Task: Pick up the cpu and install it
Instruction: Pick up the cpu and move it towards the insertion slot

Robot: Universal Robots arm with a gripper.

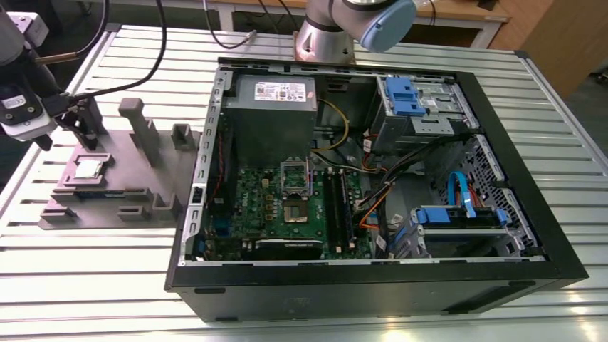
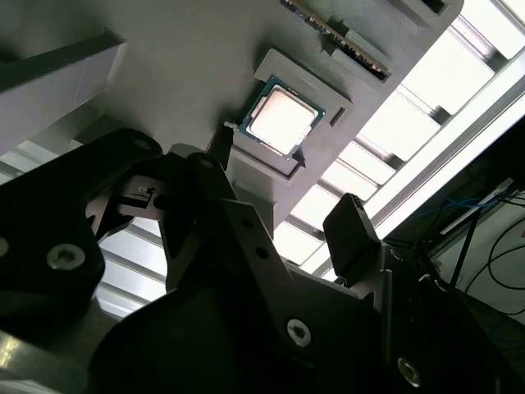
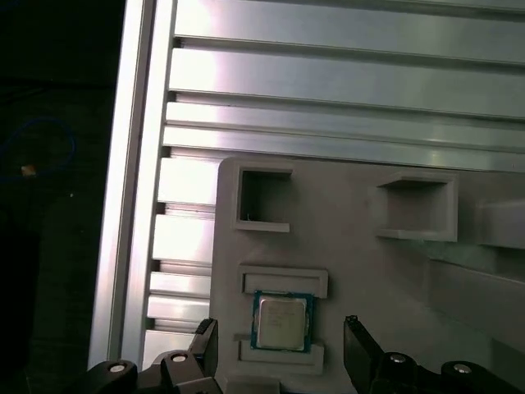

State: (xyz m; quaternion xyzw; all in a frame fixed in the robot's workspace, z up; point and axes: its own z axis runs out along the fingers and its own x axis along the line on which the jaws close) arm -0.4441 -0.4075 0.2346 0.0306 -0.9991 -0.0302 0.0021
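1. On the slatted aluminium table (image 1: 95, 271), an open computer case (image 1: 380, 285) is being flanked, on the exterior view's left, by a grey fixture plate (image 1: 133, 178).
2. The gripper (image 3: 280, 327) is being held partly open and empty above that plate.
3. The cpu (image 3: 282, 321) is being cradled in the plate's square recess, untouched.

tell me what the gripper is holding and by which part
Nothing is held. The gripper is open over the cpu, which lies in its slot in the grey tray.
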